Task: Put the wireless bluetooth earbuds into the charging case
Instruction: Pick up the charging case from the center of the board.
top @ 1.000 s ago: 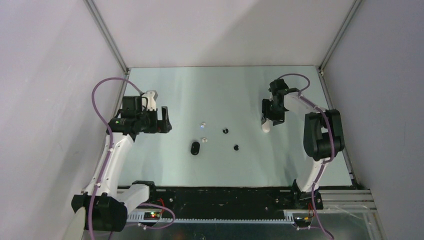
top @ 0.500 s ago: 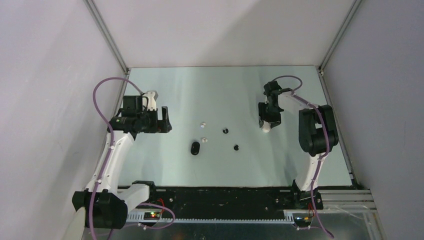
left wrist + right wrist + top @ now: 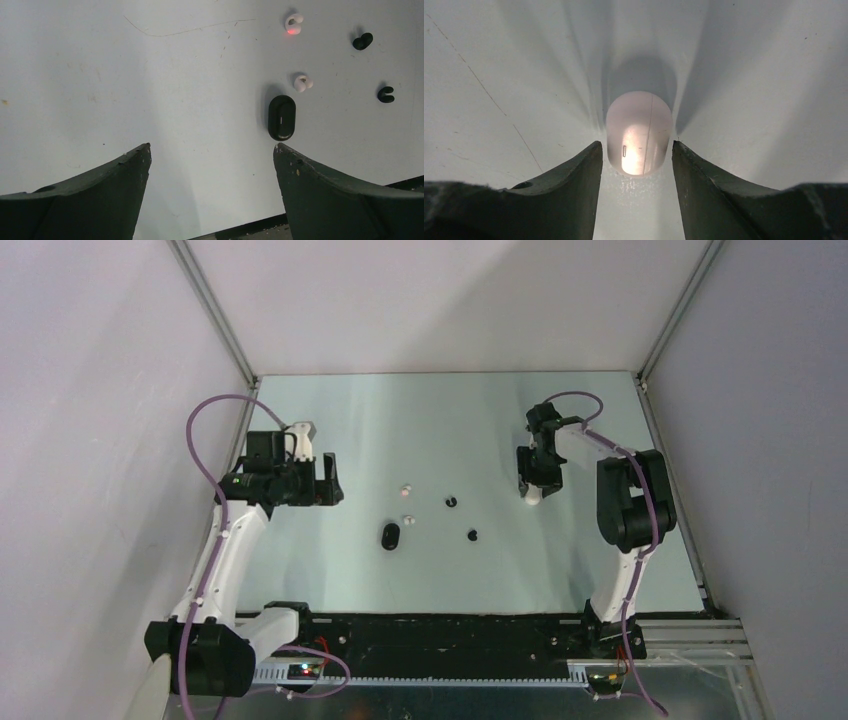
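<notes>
Though small, glossy black charging case

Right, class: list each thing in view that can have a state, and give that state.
charging case, closed, lying flat
white case, closed, not yet gripped
white earbuds, loose, outside any case
black earbuds, loose, outside any case
left fingers, wide open, empty
right fingers, closing on the white case

- Left arm: white tubular links, black joint housings, and a lilac cable running along it.
- Right arm: the same white links, bulky black joints and a lilac cable.
- Left pincer: two dark, curved, tapering fingers with pale scuffs near the tips.
- Right pincer: matching dark fingers, one with a small hole.
</notes>
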Motion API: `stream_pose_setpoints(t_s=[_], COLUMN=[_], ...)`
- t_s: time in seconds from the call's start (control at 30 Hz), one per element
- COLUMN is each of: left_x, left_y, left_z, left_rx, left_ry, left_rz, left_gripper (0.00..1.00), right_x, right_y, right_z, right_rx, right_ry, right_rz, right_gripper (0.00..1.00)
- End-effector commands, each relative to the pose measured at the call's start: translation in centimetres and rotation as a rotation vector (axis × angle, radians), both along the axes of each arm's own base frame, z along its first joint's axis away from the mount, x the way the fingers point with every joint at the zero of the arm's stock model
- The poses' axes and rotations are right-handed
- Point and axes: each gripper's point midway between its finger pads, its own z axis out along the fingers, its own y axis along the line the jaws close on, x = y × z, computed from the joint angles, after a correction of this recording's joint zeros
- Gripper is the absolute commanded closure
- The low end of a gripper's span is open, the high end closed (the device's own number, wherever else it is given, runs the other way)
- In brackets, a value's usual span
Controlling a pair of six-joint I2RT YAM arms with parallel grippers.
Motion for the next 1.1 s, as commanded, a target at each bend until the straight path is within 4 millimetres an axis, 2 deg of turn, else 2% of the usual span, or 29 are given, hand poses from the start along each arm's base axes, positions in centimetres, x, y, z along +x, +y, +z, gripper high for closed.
stream_pose_setpoints(t_s=[0.0,0.37,0.43,0.6,0.67,0.7,0.77,0.87,0.93,0.97,1.0,1.03,1.07], left_x=[0.6,0.8,0.9,0.9,0.9,0.9,1.0,1.3,1.5,1.5,1.8,1.8,2.0], left_y=[0.0,0.0,0.0,-0.3,-0.9,-1.4,-2.7,-4.9,-6.5,-7.2,-8.0,-8.6,-9.4], left_z=[1.1,1.7,1.7,2.0,2.3,2.6,3.1,4.4,5.4,5.8,6.6,6.9,7.7], left_rx=[-0.017,-0.014,-0.017,-0.028,-0.055,-0.080,-0.139,-0.244,-0.311,-0.343,-0.359,-0.379,-0.397], left_ry=[-0.041,-0.062,-0.062,-0.070,-0.074,-0.077,-0.084,-0.113,-0.136,-0.138,-0.162,-0.165,-0.184], left_rz=[0.001,-0.003,-0.004,-0.011,-0.037,-0.058,-0.110,-0.188,-0.246,-0.277,-0.304,-0.326,-0.348], left_gripper=[0.04,0.03,0.04,0.04,0.04,0.05,0.06,0.06,0.06,0.06,0.06,0.07,0.07], right_x=[0.2,-0.7,-0.6,-0.4,-0.2,-0.1,-0.5,-1.6,-2.1,-2.2,-2.7,-2.8,-3.6], right_y=[-0.4,-0.2,-0.2,-0.1,-0.1,0.3,1.0,2.4,3.9,4.7,6.0,6.7,8.0], right_z=[-0.5,-1.4,-1.5,-1.1,-0.1,0.9,2.5,4.8,8.4,9.1,11.8,12.7,15.3], right_rx=[-0.036,-0.034,-0.032,-0.031,-0.032,-0.011,0.001,0.021,0.067,0.085,0.118,0.133,0.152], right_ry=[-0.005,0.026,0.024,0.006,-0.022,-0.045,-0.074,-0.119,-0.230,-0.280,-0.377,-0.444,-0.550], right_rz=[0.011,0.052,0.055,0.074,0.099,0.143,0.231,0.405,0.488,0.523,0.586,0.621,0.696], right_gripper=[0.44,0.46,0.50,0.70,0.82,0.92,1.00,1.00,1.00,1.00,1.00,1.00,1.00])
